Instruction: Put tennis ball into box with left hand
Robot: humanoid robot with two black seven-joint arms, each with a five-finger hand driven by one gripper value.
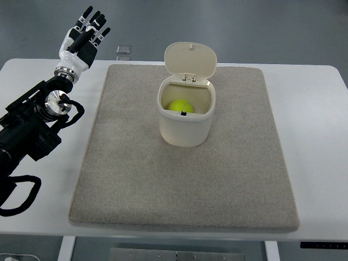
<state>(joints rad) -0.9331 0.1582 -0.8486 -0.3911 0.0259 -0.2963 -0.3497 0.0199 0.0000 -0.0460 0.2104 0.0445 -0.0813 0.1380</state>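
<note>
Top view: the tennis ball [180, 105] lies inside the box [185, 117], lid up for access; the left hand [84, 37], fingers spread and empty, hangs clear of the counter [49, 179].

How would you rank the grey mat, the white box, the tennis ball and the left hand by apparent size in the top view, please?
Largest to smallest:
1. grey mat
2. white box
3. left hand, raised nearer the camera, so this rank is uncertain
4. tennis ball, partly hidden inside the box
</note>
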